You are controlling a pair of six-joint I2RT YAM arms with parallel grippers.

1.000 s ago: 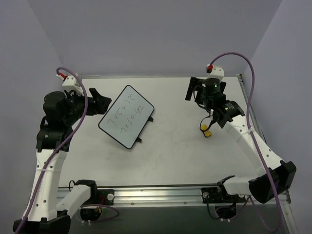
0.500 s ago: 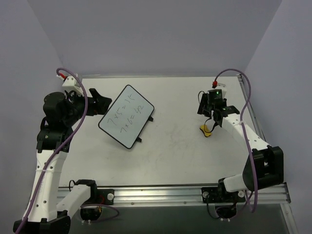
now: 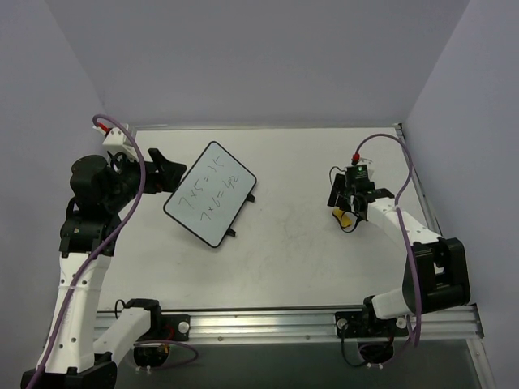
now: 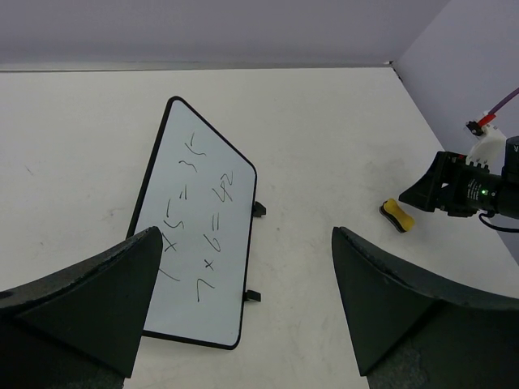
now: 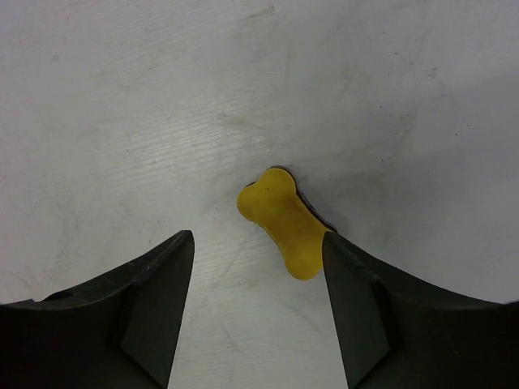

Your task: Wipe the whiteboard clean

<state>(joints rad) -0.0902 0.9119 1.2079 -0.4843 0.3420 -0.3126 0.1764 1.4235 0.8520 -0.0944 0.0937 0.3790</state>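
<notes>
- The right arm is the one that changes: a second ago its wrist sits higher up and further back, and now it has folded down so the right gripper is right over the eraser.
- Its jaws are partly open with nothing in them. In the right wrist view the yellow block lies on the table in the gap between the fingers, angled and closer to the right-hand finger.
- My read is that it's lined up for the pickup and closing is the obvious next thing, so the actual wiping hasn't started.
- The whiteboard hasn't budged. It lies slanted on the left half of the table, well apart from the eraser, with both handwritten sums untouched.
- The left gripper has barely moved either. It's parked just beside the board's far-left edge, wide open and also empty.
- From above, the right wrist covers little of the eraser, so most of the yellow peeks out.
- The right fingers are still a little way off the table, but I can't tell whether that right-hand finger already touches the block.
- The eraser's dark side is just a thin sliver.
- In the left wrist view a finger cuts off the board's near corner, and the first sum's answer is too scribbly for me to read.
</notes>
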